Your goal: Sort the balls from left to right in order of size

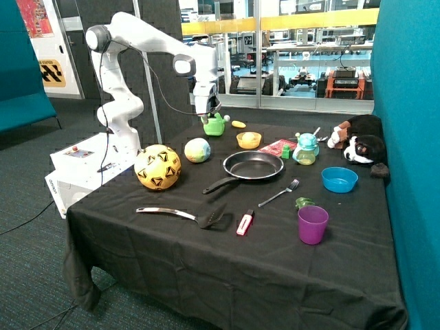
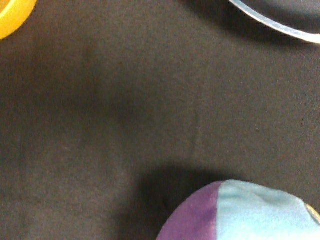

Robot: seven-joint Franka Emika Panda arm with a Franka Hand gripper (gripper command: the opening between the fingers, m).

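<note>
Claw (image 1: 208,110) fingers unclear, pastel ball (image 2: 250,212) cropped

No text, label or number can be read on anything here.

Your gripper (image 1: 208,110) hangs above the far side of the table (image 1: 172,254), just over the green watering can, with the pastel ball (image 1: 197,150), the yellow bowl (image 1: 248,140) and the frying pan (image 1: 253,166) ringing a bare patch of black cloth below it; the wrist view shows that patch open between the ball (image 2: 245,212), the bowl rim (image 2: 15,17) and the pan rim (image 2: 272,22). Toward the near edge you have a wide clear strip of cloth, broken only by the spatula (image 1: 185,216), the red-and-white stick (image 1: 245,223) and the purple cup (image 1: 313,224). The yellow football (image 1: 157,167) blocks the corner beside the robot base, and the fork (image 1: 278,194), blue bowl (image 1: 339,179) and plush dog (image 1: 359,141) crowd the opposite end.
</note>
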